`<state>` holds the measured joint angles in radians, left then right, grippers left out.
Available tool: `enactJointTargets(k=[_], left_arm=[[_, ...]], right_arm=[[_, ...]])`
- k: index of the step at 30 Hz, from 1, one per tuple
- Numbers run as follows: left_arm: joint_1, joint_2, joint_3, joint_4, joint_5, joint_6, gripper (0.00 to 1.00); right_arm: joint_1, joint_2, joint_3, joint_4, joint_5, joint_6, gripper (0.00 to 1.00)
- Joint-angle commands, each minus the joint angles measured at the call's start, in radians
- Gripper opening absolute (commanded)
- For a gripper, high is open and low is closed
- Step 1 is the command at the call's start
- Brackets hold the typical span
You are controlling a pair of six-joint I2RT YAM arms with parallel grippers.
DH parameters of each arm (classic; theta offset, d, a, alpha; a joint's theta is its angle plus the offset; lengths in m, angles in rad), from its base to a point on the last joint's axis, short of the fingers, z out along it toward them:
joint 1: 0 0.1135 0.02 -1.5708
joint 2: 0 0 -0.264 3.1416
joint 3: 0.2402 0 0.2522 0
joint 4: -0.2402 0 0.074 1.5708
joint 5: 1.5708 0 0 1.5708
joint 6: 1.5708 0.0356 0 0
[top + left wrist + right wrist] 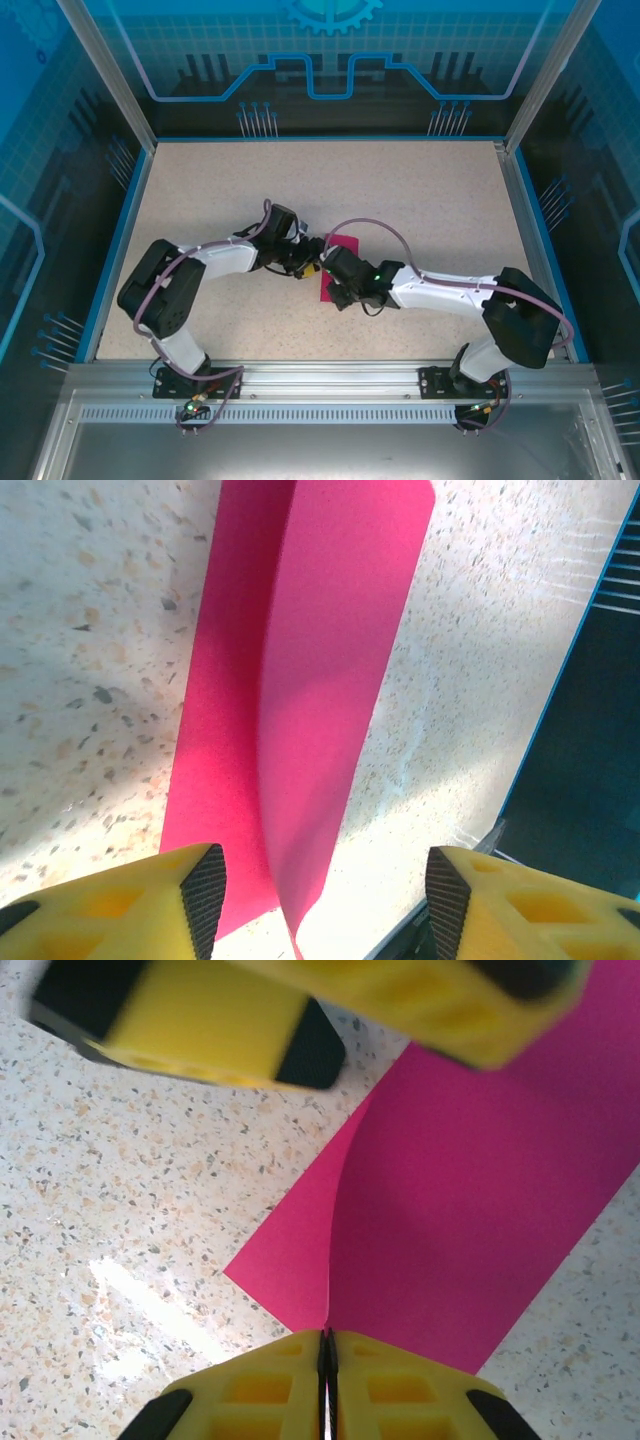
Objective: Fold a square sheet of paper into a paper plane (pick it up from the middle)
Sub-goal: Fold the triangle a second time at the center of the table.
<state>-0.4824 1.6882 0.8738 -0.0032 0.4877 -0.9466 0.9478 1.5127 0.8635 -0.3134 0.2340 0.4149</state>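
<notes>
The square sheet of paper is magenta-pink and lies mid-table, one part flat and one part bent up into a standing flap. My right gripper is shut on the near edge of that flap; in the top view it sits at the sheet's left side. My left gripper stands open, with the flap's lower edge between its yellow fingers but touching neither pad. From above, the left gripper meets the right one over the paper. Its fingers hang blurred at the top of the right wrist view.
The speckled tabletop has a raised blue rim at the back and sides, with metal frame posts at the back corners. That blue edge runs close by on the right in the left wrist view. Both arms cross the near middle.
</notes>
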Motion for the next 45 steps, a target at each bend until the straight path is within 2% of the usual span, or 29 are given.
enactJointTargets(k=[1, 8, 16, 28, 45], left_arm=[[-0.005, -0.058, 0.004, -0.086, -0.085, 0.018, 0.59], [-0.01, -0.116, -0.017, -0.112, -0.11, 0.041, 0.57], [-0.037, -0.121, -0.019, -0.112, -0.098, 0.062, 0.51], [-0.086, -0.088, -0.018, -0.101, -0.104, 0.078, 0.48], [-0.105, -0.043, 0.006, -0.098, -0.109, 0.082, 0.46]], right_arm=[[-0.056, -0.035, -0.044, 0.076, -0.149, 0.015, 0.11], [-0.192, -0.043, -0.099, 0.156, -0.363, 0.021, 0.11], [-0.317, -0.013, -0.105, 0.155, -0.519, -0.01, 0.12], [-0.414, 0.07, -0.045, 0.076, -0.554, -0.048, 0.13], [-0.448, 0.179, 0.061, -0.013, -0.53, -0.116, 0.13]])
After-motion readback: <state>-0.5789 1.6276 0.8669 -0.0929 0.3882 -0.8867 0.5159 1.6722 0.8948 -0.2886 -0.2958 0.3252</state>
